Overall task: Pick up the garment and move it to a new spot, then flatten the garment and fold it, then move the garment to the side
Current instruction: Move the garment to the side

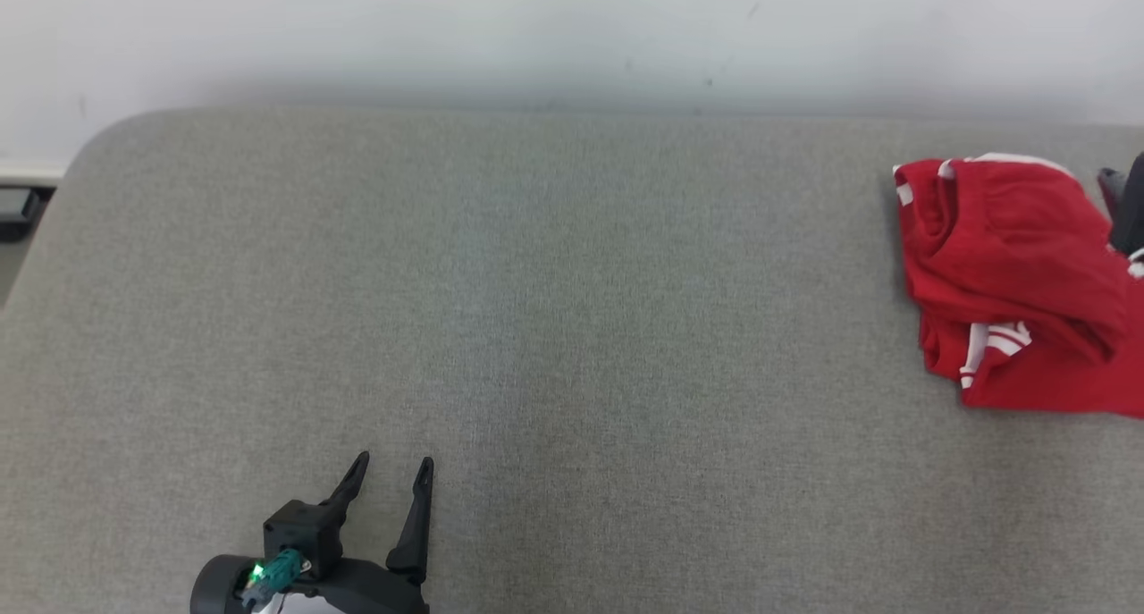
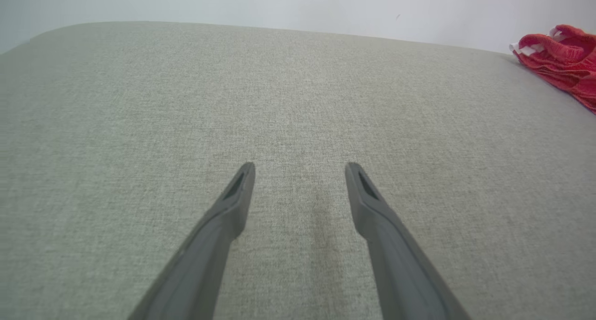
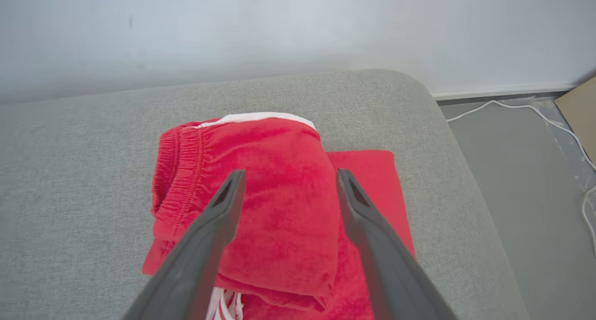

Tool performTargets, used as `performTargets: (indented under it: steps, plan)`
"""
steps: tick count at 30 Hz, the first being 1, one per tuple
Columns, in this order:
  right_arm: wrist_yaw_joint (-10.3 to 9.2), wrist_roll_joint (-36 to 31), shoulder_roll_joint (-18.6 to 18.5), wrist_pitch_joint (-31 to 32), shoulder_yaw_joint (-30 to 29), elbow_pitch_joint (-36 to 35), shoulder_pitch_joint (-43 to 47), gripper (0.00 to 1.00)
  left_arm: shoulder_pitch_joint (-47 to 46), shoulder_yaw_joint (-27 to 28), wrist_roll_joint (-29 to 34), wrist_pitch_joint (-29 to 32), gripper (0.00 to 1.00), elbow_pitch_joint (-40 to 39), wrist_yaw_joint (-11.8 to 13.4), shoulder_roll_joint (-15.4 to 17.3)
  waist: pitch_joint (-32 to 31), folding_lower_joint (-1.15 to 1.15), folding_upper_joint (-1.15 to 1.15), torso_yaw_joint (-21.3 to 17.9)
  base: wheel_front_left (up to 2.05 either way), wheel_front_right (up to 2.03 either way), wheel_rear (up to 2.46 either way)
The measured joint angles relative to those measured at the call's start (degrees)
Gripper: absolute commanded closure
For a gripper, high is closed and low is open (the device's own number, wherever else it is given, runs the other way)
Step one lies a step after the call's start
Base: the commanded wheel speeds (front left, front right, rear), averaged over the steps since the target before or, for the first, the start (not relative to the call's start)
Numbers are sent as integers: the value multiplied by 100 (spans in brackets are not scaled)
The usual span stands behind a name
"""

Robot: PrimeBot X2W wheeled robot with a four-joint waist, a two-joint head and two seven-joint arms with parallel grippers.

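The garment (image 1: pixel 1010 274) is red with white stripes and lies folded in a bundle at the right end of the grey padded table (image 1: pixel 536 328). It also shows at the far right in the left wrist view as the garment (image 2: pixel 563 61). My right gripper (image 3: pixel 288 178) hangs open just above the garment (image 3: pixel 279 208), its fingers apart with red cloth showing between them but nothing gripped. A dark part of that arm (image 1: pixel 1128 205) shows at the right edge. My left gripper (image 1: pixel 393 466) stands open over bare table at the lower left, also seen as the left gripper (image 2: pixel 300 168).
A white wall (image 1: pixel 572 33) runs behind the table. In the right wrist view the table's rounded right end drops to a grey floor (image 3: pixel 521 180) with a white cable (image 3: pixel 558 124) and a cardboard edge (image 3: pixel 579 110).
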Motion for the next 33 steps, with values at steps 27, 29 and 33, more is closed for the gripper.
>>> performTargets:
  steps: [27, 29, 33]
  plan:
    - [543, 149, 252, -3475, -282, -1858, 2630, 0, 1096, 617, -230, -4, 0, -252, 308, 399, -1327, -1, 0, -338, 0, 0, 0]
    - [524, 148, 281, -3472, -330, -2102, 2844, 0, 1171, 689, -250, -11, 0, -325, 314, 433, -1386, -1, 0, -381, 0, 0, 0]
    - [337, 58, 270, -3468, -442, -2666, 3337, 0, 1311, 805, -265, -12, 0, -493, 364, 456, -1475, -2, 0, -462, 0, 0, 0]
